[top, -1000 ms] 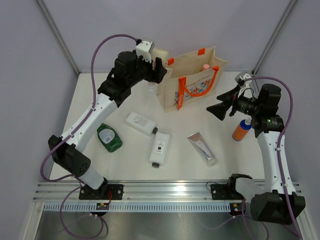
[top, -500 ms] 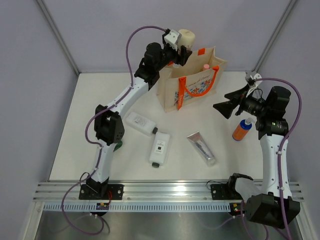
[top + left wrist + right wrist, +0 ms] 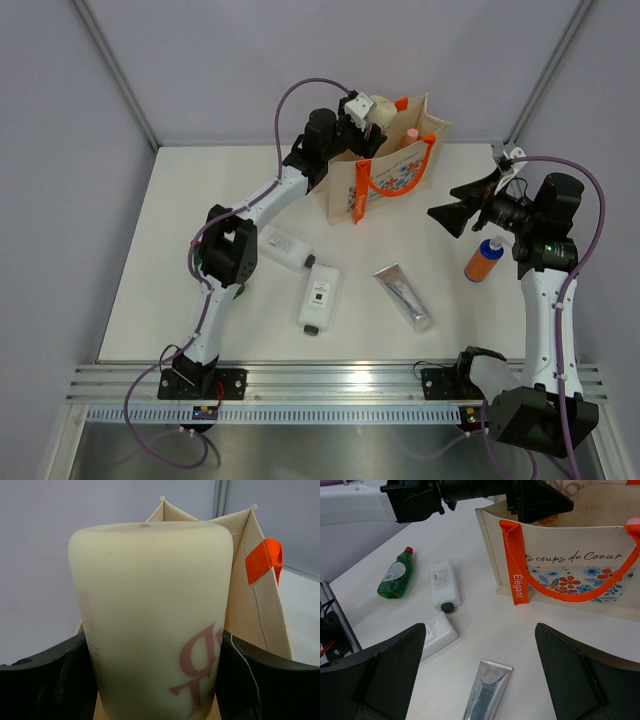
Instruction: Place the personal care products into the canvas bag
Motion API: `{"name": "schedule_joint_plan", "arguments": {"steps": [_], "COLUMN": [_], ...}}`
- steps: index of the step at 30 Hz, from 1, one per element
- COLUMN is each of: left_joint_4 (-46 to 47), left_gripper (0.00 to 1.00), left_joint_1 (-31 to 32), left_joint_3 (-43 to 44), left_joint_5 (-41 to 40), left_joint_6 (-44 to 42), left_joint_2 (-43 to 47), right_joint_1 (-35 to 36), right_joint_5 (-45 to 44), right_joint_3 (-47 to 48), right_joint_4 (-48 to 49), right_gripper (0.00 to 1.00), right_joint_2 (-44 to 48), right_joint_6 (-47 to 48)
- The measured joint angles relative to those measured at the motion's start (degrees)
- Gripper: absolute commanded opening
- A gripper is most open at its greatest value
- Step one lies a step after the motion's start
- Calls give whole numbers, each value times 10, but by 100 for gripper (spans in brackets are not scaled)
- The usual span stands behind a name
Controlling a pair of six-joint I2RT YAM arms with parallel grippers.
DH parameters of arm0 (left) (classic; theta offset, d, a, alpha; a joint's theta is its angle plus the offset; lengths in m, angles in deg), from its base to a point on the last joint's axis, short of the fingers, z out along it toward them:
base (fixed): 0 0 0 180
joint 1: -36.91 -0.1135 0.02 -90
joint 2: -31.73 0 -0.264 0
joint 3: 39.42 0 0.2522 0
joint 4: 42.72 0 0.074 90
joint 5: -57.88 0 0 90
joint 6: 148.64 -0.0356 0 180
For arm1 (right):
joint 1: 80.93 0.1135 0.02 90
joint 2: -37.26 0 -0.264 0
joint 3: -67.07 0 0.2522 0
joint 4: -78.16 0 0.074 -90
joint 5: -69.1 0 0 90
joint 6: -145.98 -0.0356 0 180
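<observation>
The beige bottle (image 3: pixel 150 590) fills the left wrist view, and my left gripper (image 3: pixel 155 652) is shut on its sides. From above, the left gripper (image 3: pixel 366 113) holds this bottle (image 3: pixel 380 108) over the open mouth of the canvas bag (image 3: pixel 390 165), where a pink-capped bottle (image 3: pixel 411 134) stands inside. Two white bottles (image 3: pixel 280 248) (image 3: pixel 319 297) and a silver tube (image 3: pixel 402 296) lie on the table. The green bottle (image 3: pixel 395 575) lies further left. My right gripper (image 3: pixel 462 203) hovers open right of the bag, with the orange bottle (image 3: pixel 484 260) standing below it.
The bag's orange handle (image 3: pixel 516 565) hangs down its printed front side (image 3: pixel 570 560). The left arm (image 3: pixel 260 200) stretches diagonally over the table's left half, covering most of the green bottle from above. Grey walls close in the table at the back and on both sides.
The left arm has swung the beige bottle from beside the bag's left end to over its mouth and lowered it. The right arm rose slightly, then held still.
</observation>
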Motion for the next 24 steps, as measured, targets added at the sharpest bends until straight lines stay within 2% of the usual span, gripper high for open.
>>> {"name": "schedule_joint_plan", "arguments": {"steps": [4,5,8,11,20,24], "left_joint_4": [-1,-1,-6,-23,-145,-164], "left_gripper": [27,25,9,5,7,8], "left_joint_1": [1,2,5,13,63,74], "left_joint_3": [-16,-18,-18,-16,2,0], "left_joint_5": [0,0,-1,-6,-10,-16], "left_joint_6": [-26,-31,-51,-97,-264,-328], "left_joint_2": [11,12,12,14,14,14], "right_joint_1": [0,-1,-1,-2,-4,-4], "right_joint_5": [0,0,0,0,4,5], "right_joint_3": [0,0,0,0,0,0], "right_joint_4": [0,0,0,0,0,0], "right_gripper": [99,99,99,100,100,99], "right_joint_2": [-1,-2,-5,-8,-9,-9], "right_joint_6": [0,0,-1,-1,-3,-4]}}
